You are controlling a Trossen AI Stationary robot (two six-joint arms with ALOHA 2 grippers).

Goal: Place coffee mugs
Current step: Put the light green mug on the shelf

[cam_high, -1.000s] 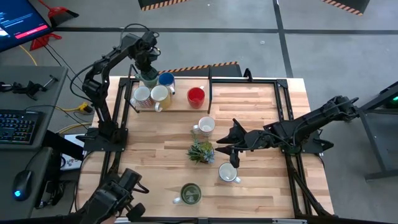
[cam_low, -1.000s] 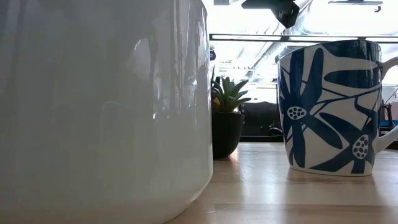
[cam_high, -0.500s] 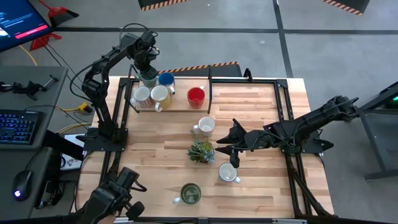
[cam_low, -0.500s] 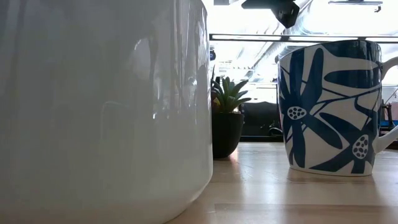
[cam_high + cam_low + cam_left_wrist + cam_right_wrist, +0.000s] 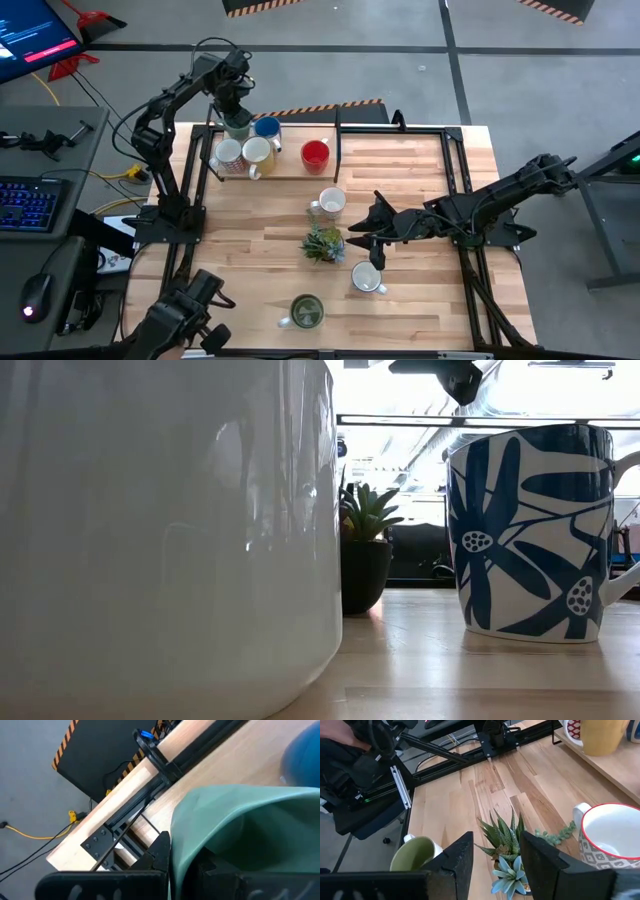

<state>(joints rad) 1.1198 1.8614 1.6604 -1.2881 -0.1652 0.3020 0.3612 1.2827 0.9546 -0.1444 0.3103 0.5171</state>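
Observation:
My left gripper [image 5: 237, 108] [image 5: 182, 860] is at the far left corner of the table, shut on a teal mug [image 5: 238, 126] [image 5: 240, 830] beside the blue mug [image 5: 267, 128]. A red-patterned white mug [image 5: 228, 153], a cream mug [image 5: 258, 152] and a red mug [image 5: 315, 153] stand on the wooden shelf [image 5: 285, 172]. My right gripper [image 5: 360, 225] [image 5: 492, 857] hovers open above mid-table, over the spiky plant [image 5: 506, 851]. A red-rimmed white mug [image 5: 331, 202], a white mug [image 5: 366, 278] and an olive mug [image 5: 306, 311] stand on the tabletop. My left gripper holds the teal mug by its rim [image 5: 180, 827], coming from above. One finger [image 5: 161, 851] lies against the outside of the wall and the other [image 5: 212, 867] reaches inside the mug. The mug stays upright; whether its base rests on the shelf I cannot tell.
Black frame rails [image 5: 340, 130] run along the far and side edges. The low view is filled by a white mug [image 5: 160, 530] close up and a blue flowered mug [image 5: 530, 530], with the plant [image 5: 365, 550] between them. Bare wood lies at the table's right half [image 5: 420, 170].

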